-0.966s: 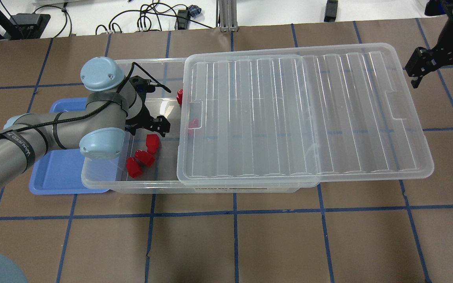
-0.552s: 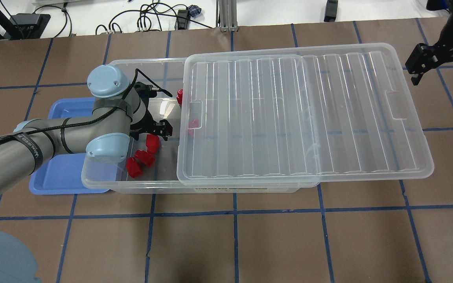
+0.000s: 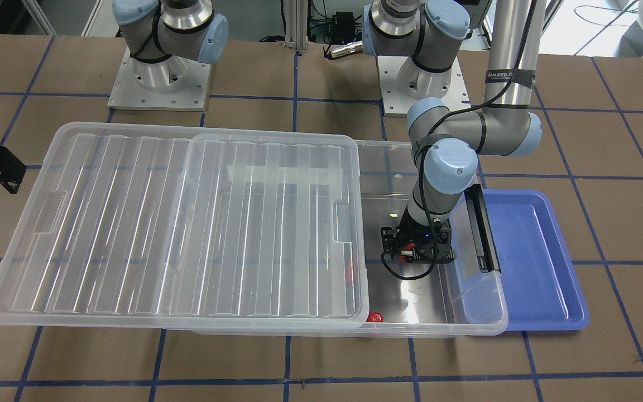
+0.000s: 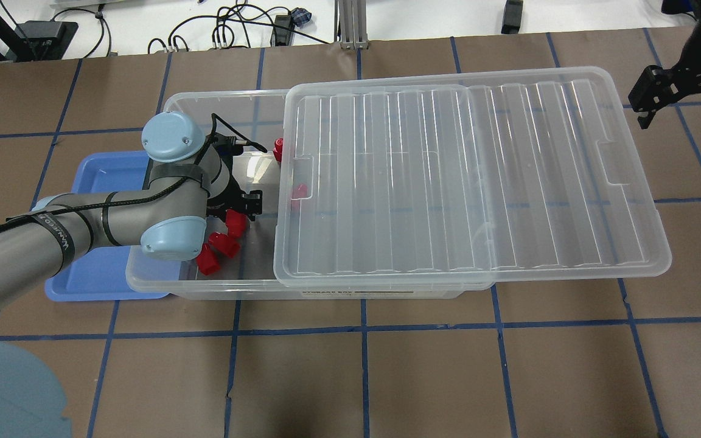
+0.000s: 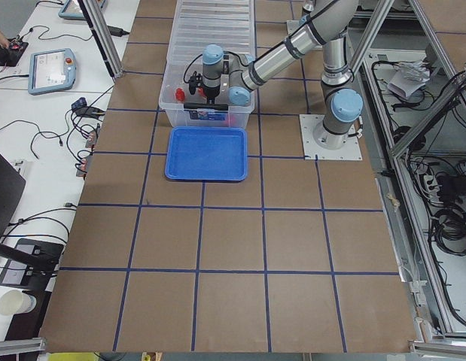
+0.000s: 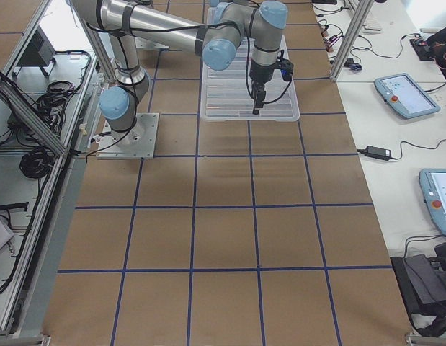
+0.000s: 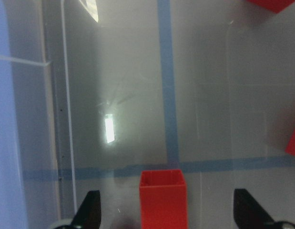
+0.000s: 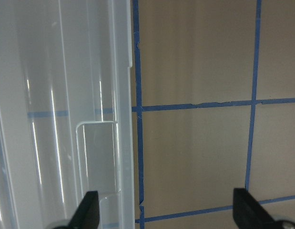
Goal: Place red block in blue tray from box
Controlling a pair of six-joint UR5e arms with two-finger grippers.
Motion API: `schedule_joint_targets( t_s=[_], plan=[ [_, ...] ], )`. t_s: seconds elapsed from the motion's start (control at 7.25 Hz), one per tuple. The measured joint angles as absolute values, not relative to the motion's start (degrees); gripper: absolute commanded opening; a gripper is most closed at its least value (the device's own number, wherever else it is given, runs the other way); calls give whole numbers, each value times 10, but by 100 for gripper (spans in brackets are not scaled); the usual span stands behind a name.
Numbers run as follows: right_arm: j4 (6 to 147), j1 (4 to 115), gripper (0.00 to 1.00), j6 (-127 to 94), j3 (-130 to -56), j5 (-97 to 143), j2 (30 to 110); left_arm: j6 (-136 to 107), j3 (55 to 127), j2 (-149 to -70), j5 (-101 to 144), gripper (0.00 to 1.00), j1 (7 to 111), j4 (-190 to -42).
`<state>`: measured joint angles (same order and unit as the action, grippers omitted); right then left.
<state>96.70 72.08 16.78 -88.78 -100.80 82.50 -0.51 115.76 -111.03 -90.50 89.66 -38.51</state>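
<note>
Showing square end: boxy red block [image 7: 162, 198]

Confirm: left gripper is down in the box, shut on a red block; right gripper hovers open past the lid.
Not shut. The left wrist view shows the left gripper open, the red block between its jaws, touching neither. It is down in the box; the right gripper hovers open past the lid.

The box [image 4: 204, 285] and its ribbed lid [image 4: 472, 176] are clear, glossy plastic with glare streaks. The red block [image 7: 162, 200] and blue tray [image 4: 95, 281] are smooth opaque plastic. The table cover [image 4: 423, 377] is matt brown.
</note>
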Motion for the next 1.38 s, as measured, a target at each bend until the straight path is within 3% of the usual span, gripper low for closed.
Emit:
schedule_joint_targets(
  t_s=[0.41,0.97,1.38],
  plan=[
    [969,720,100,170,-888,-1010,826,-9,1130,-1094,-899,0,896,-431],
    [971,718,100,172,-888,-1010,825,-25,946,-1046,-861,0,893,-707],
    [970,716,100,170,-889,-1009,828,31,906,-1031,-849,0,816,-772]
  ],
)
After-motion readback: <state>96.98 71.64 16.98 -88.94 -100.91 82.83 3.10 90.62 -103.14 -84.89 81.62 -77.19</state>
